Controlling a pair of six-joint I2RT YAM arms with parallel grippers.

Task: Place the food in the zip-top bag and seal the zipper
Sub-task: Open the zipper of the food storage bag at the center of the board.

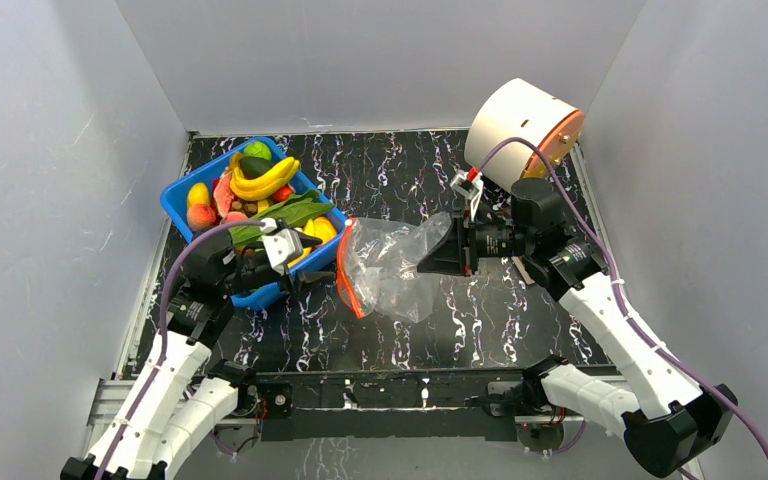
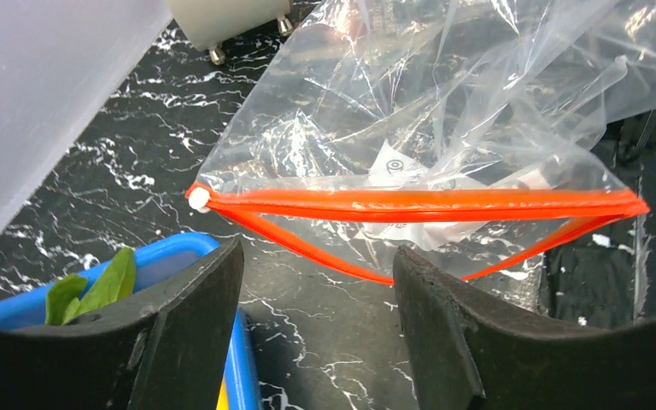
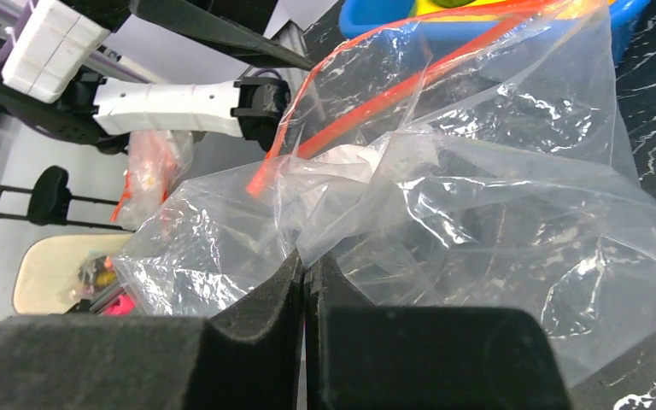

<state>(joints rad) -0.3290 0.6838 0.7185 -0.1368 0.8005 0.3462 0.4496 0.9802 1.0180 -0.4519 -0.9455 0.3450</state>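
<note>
Pinching the right end of the bag point(image 1: 395, 262) tight with the right gripper point(image 3: 305, 266). Hovering the left gripper point(image 2: 316, 256), jaws spread and empty, just left of the zipper point(image 2: 418, 205), parted and facing left. Below, the near-right rim of the basket point(image 1: 175, 200), heaped with food point(image 1: 265, 180), just beside the bag's mouth.

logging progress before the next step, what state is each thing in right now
bag: mouth open, no food inside, pinched at its closed end
zipper: unsealed, its two strips parted
food: piled in the basket, none in the bag
basket: full of food
left gripper: open, empty, facing the bag's mouth
right gripper: shut on the bag
</note>
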